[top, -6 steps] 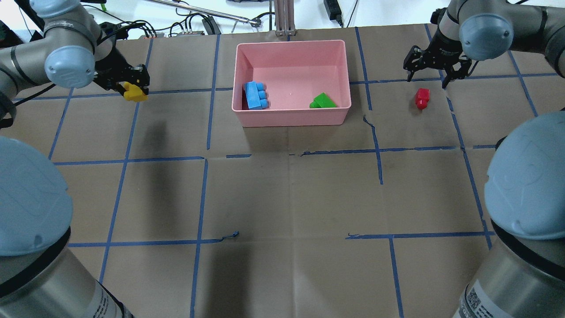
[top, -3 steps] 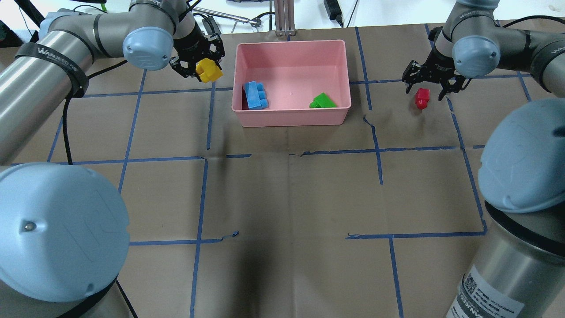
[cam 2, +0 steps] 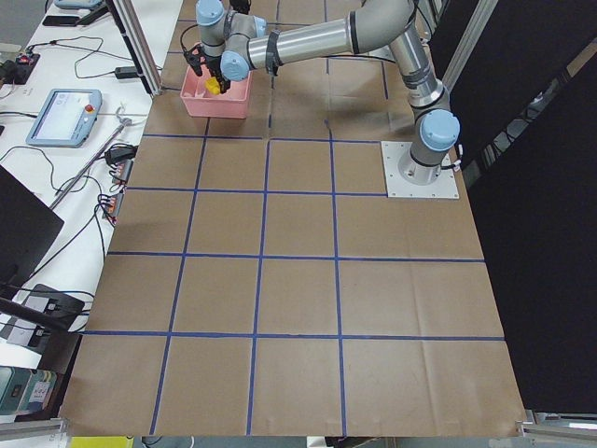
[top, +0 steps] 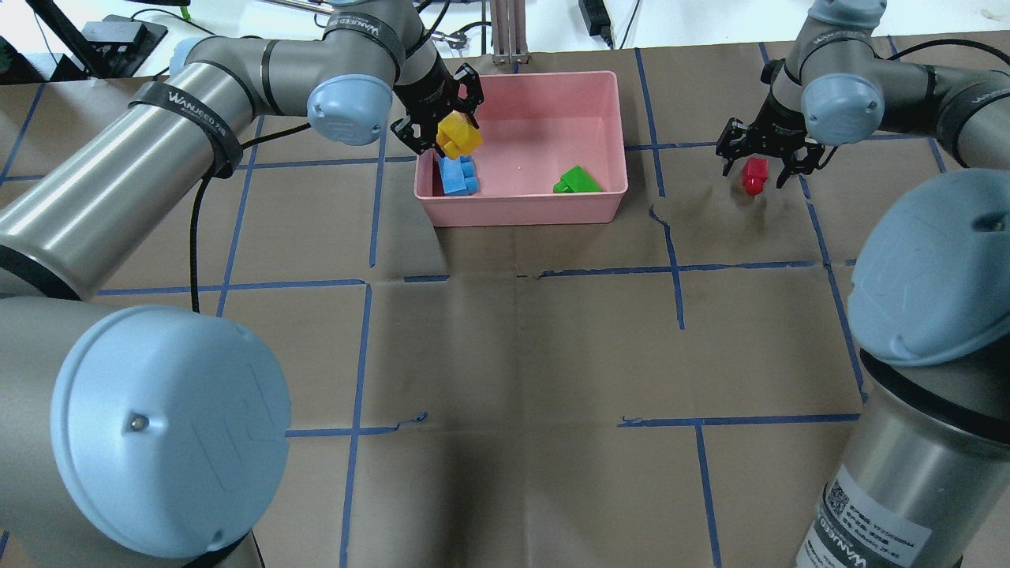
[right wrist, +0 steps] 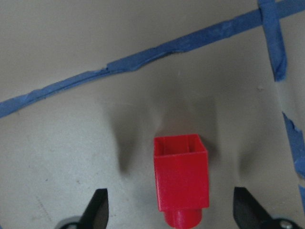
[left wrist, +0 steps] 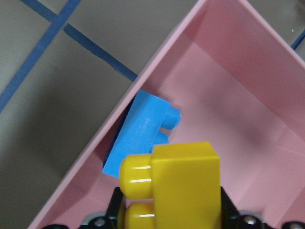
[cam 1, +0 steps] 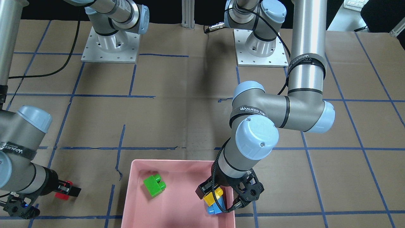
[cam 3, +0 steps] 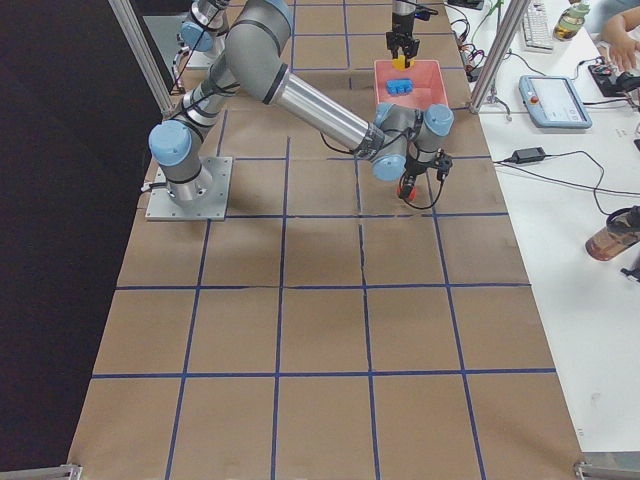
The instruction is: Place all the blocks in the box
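Note:
My left gripper [top: 450, 130] is letting go of the yellow brick [top: 459, 134] over the left end of the pink box [top: 607, 118], above the blue brick [top: 456, 175]. The wrist view shows the yellow brick [left wrist: 176, 186] above the blue brick [left wrist: 140, 131]. The green brick [top: 577, 181] lies in the box's right front part. The red brick [top: 754, 175] lies on the table right of the box. My right gripper [top: 759, 162] is open, its fingers on either side of the red brick [right wrist: 181, 183], which lies on its side.
The table is brown paper with a blue tape grid [top: 671, 260]. Cables and a metal post [top: 509, 31] lie beyond the box's far edge. The box also shows in the front view [cam 1: 136, 196].
My left gripper carried the yellow brick rightward from the table's left side to over the box's left end. My right gripper moved down to straddle the red brick.

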Controlling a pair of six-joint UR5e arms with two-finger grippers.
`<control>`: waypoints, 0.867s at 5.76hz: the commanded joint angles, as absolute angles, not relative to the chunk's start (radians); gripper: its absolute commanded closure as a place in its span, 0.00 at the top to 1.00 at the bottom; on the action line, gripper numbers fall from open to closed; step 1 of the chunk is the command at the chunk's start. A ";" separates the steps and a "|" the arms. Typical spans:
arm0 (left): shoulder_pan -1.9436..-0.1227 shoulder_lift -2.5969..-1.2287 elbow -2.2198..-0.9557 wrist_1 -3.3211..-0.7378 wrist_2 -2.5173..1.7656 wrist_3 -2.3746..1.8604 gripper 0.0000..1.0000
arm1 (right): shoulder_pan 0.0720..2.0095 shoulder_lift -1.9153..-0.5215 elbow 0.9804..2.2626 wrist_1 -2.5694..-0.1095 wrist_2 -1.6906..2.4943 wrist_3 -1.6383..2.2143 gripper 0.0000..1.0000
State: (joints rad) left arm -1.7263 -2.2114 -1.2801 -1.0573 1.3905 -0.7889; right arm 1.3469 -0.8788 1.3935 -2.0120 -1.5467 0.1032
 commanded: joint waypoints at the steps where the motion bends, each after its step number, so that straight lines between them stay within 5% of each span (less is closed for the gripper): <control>1: -1.727 -2.159 -1.298 -1.072 1.391 -0.767 0.99 | 1.347 -0.877 1.393 -2.011 -1.546 0.103 0.42; 2: -1.712 -2.101 -1.317 -1.176 1.399 -0.606 0.99 | 1.347 -0.877 1.391 -2.013 -1.546 0.103 0.34; 3: -1.669 -2.023 -1.328 -1.309 1.434 -0.483 1.00 | 1.347 -0.877 1.388 -2.013 -1.545 0.100 0.12; 5: -1.654 -1.897 -1.376 -1.483 1.489 -0.204 1.00 | 1.348 -0.894 1.300 -1.984 -1.546 0.104 0.09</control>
State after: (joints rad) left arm -1.6609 -1.9574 -1.3497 -1.3964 1.4560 -0.3437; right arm 1.3472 -0.8869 1.3520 -2.0027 -1.5453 0.1027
